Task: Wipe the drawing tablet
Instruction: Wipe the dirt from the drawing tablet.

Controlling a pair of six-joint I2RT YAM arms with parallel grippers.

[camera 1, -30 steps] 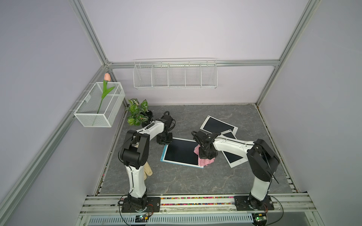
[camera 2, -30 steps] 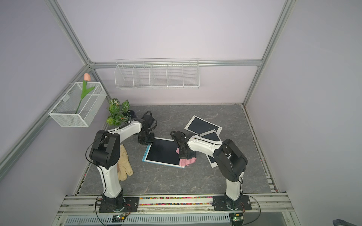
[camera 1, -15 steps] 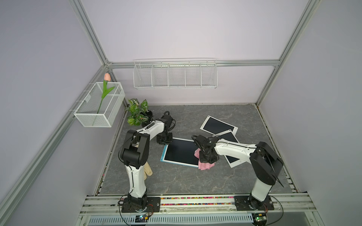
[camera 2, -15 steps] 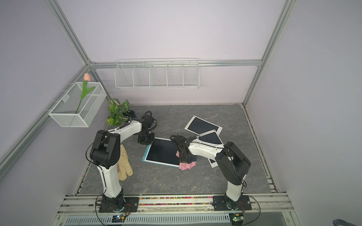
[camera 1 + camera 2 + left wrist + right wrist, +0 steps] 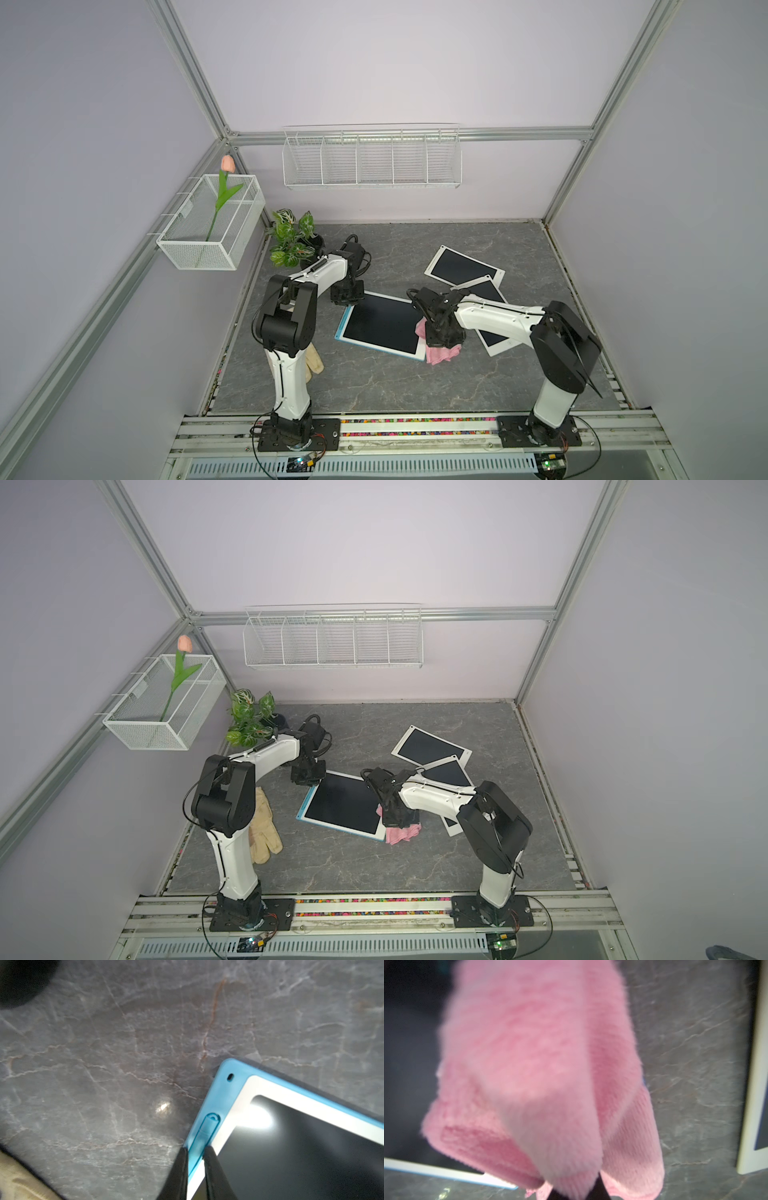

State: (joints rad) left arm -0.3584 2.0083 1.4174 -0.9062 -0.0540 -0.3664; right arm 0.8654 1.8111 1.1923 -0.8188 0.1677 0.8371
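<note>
arms [image 5: 289,374]: white shells, black joints | cables [image 5: 351,237]: black | pincer fingers [image 5: 180,1172]: black

- The right hand [image 5: 393,821] sits on a pink cloth [image 5: 400,835] at the near corner of the tablet [image 5: 343,806].
- The left hand [image 5: 308,777] touches its far corner.
- A tan glove [image 5: 262,827] lies on the surface [image 5: 353,866].

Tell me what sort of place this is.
Probably a robot test cell, not a home: left arm and right arm bolted to a front rail, bare walls framed by aluminium bars, and staged props: wire basket, potted plant, drawing tablet, pink cloth.
</note>
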